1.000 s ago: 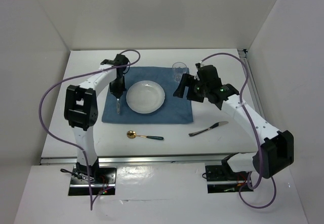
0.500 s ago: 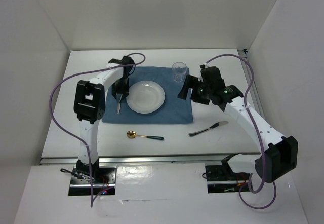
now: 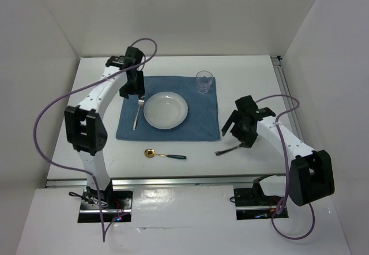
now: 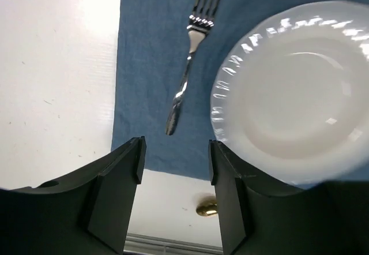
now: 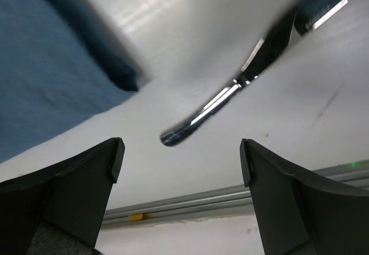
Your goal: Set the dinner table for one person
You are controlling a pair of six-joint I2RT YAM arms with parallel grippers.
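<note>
The dinner table [image 3: 253, 70] carries a blue cloth mat [image 3: 202, 122] with a round white plate [image 3: 165, 110] on it. A silver fork [image 3: 137, 113] lies flat on the mat left of the plate, also seen in the left wrist view as the fork [image 4: 187, 76] beside the plate [image 4: 300, 93]. My left gripper [image 3: 132, 89] hovers over the mat's far left part, open and empty [image 4: 176, 146]. A knife [image 5: 242, 87] lies on the bare table right of the mat. My right gripper [image 3: 236, 135] hangs just above it, open [image 5: 181, 145], nothing held.
A clear glass [image 3: 204, 82] stands upright on the mat's far right corner. A gold-bowled spoon [image 3: 164, 154] with a dark handle lies on the table in front of the mat. The metal rail [image 5: 230, 200] of the near edge runs just in front of the knife.
My left gripper opened, left the fork on the mat beside the plate and drew back toward the far side. My right arm swung from beside the glass down to the knife.
</note>
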